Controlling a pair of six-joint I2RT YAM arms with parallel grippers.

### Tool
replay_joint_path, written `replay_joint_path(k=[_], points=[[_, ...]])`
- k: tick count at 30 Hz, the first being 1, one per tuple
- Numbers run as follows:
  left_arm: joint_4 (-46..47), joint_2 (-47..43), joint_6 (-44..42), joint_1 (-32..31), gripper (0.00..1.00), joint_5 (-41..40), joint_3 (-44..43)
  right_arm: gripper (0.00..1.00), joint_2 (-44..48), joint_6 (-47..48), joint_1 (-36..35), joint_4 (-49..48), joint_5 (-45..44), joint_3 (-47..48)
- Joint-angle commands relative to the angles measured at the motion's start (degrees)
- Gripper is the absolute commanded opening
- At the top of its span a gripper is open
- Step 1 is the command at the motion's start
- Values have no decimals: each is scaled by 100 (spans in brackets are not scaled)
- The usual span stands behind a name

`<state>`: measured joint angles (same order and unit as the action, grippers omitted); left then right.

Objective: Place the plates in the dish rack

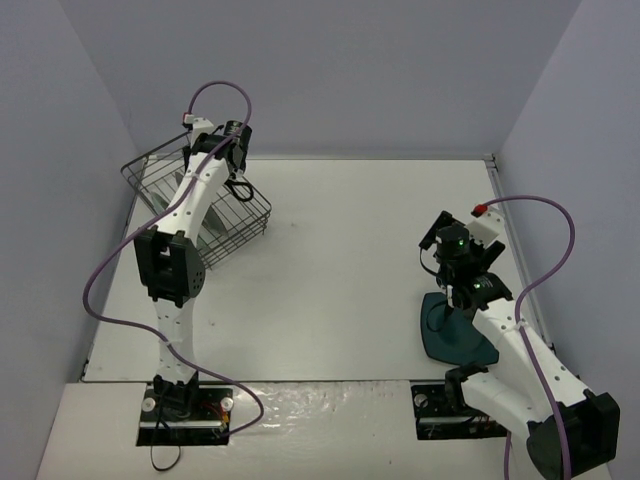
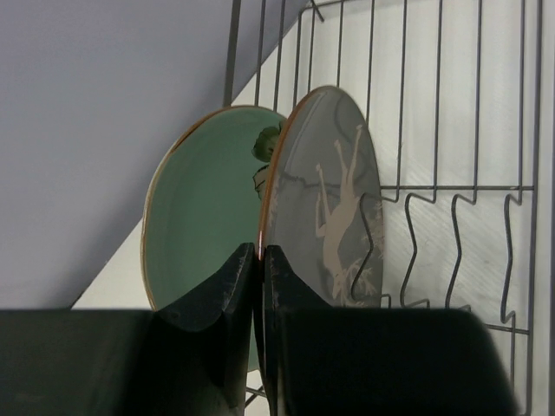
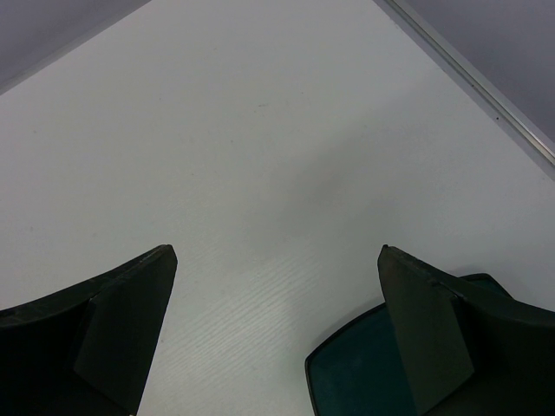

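Two plates stand on edge inside the dish rack: the mint-green plate behind and the grey plate close in front of it; whether they touch cannot be told. The left hand is drawn to a thin slit, apparently pinching the grey plate's rim. The teal plate lies flat on the tabletop, well apart from the rack. The right hand hangs over its edge, spread wide and empty. The teal plate looks rigid, glossy and chip-prone. It is best pinched at its raised rim, one finger inside the well, then tilted upright for the free slots beside the grey plate.
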<state>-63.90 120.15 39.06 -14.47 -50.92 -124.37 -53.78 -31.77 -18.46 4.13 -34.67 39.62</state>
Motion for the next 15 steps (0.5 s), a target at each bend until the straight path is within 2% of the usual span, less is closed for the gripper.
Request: replay_joint_path(k=[1,9,13,15], points=[[-535,-348,259,138,0,-408,67,100,52,-49,-9,-196,-285,207],[-175,-519,207,199,0,-51,440,100,69,-49,-9,-184,-251,213],[-249,-528,190,216,44,21,414,100,125,-49,-9,-184,-251,204],[-289,-585,195,216,57,27,425,100,142,-54,-9,-184,-251,199]])
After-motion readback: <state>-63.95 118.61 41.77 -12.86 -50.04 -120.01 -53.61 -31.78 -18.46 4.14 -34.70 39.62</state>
